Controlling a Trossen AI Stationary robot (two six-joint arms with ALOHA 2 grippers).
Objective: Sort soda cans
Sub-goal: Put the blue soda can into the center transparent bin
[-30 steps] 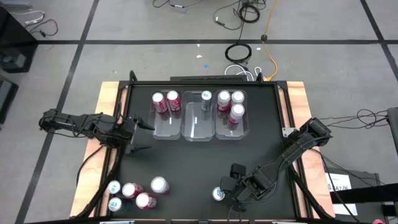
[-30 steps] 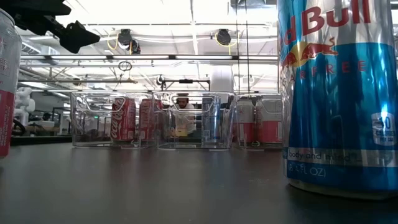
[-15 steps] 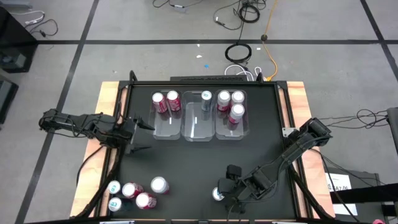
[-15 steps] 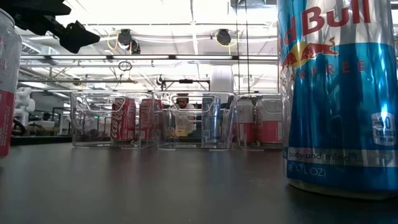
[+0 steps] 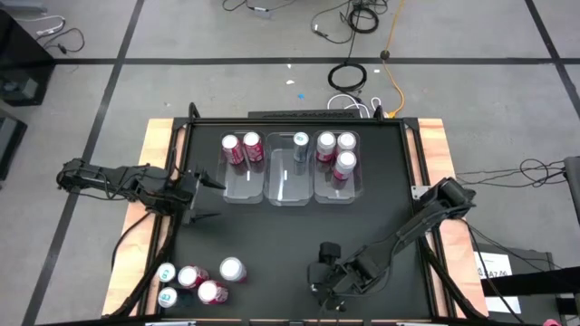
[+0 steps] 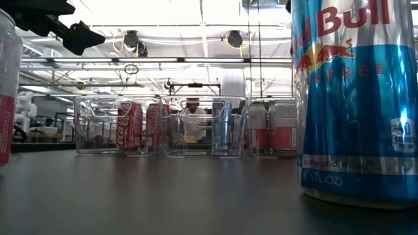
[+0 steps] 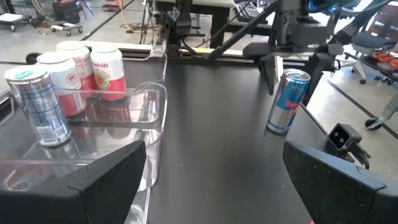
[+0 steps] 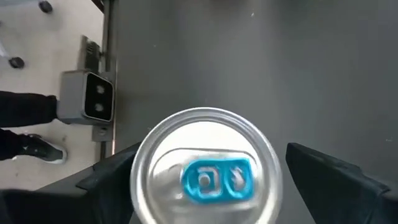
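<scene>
Right pincer (image 8: 205,186): positioned straight above the blue can (image 8: 204,167) at the lower centre of the high view; its fingers (image 8: 348,186) are spread apart on either side of the silver top, evidently so that a grasp from above can be made. No contact is seen.
Blue can: upright on the worktop (image 5: 290,231), well apart from the other loose cans.
Left pincer (image 5: 201,192): held at the left edge of the worktop, beside the bins, fingers apart and empty; judged to be waiting.
Clear bins (image 5: 290,188): set side by side at the upper centre; red cans (image 5: 241,148) are kept in the left one, pink cans (image 5: 335,152) in the right, a blue one in the middle.
Loose cans (image 5: 199,281): clustered at the lower left, not yet sorted.
</scene>
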